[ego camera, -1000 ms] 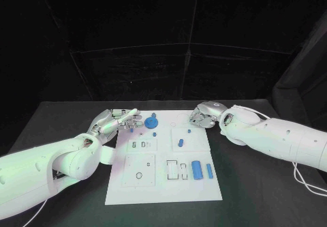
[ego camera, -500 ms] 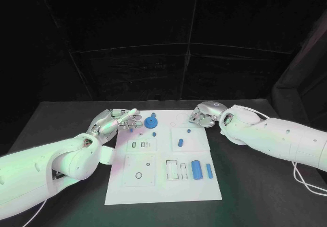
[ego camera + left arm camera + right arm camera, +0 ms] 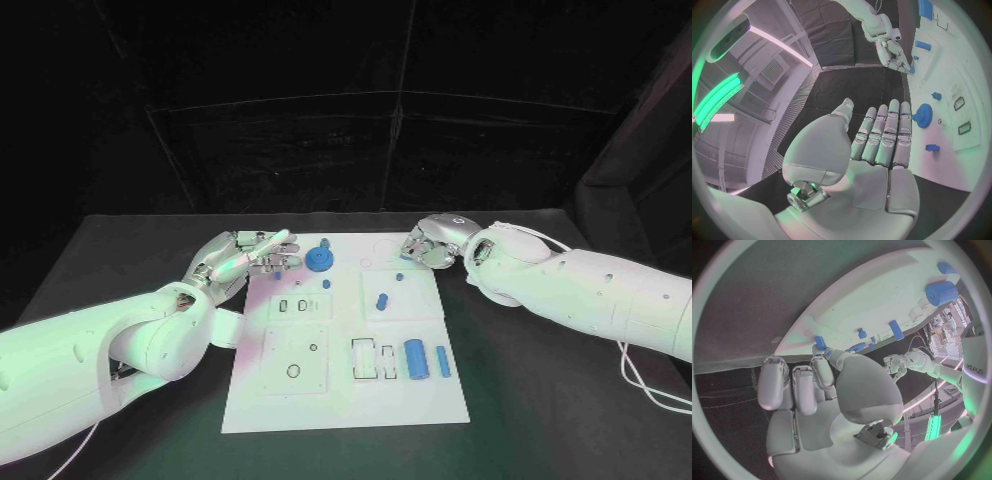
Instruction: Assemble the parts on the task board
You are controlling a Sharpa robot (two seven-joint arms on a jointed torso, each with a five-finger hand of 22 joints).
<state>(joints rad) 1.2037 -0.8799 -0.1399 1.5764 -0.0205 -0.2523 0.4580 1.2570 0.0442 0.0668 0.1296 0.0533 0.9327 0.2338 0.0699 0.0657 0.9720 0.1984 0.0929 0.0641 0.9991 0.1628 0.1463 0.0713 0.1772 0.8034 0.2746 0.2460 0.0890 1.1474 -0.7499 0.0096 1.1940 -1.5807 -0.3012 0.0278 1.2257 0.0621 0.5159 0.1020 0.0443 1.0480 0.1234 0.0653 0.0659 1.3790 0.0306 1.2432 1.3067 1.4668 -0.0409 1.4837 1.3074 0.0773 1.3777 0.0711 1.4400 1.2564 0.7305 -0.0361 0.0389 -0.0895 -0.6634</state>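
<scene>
The task board (image 3: 346,400) was a white rectangular plate lying flat on the table, its long sides running away from the robot; shallow recesses and slots were cut into its face. A blue gear-like disc (image 3: 320,261) sat near the far left corner, with a small blue peg (image 3: 326,243) just beyond it by the far edge; another small blue piece (image 3: 327,284) lay just nearer than the disc. A short blue part (image 3: 382,299) lay tilted toward the middle of the board; a larger blue cylinder (image 3: 415,359) and a slimmer blue bar (image 3: 443,362) lay side by side near the right edge, lengthwise along the board, beside two rectangular slots (image 3: 372,359).
</scene>
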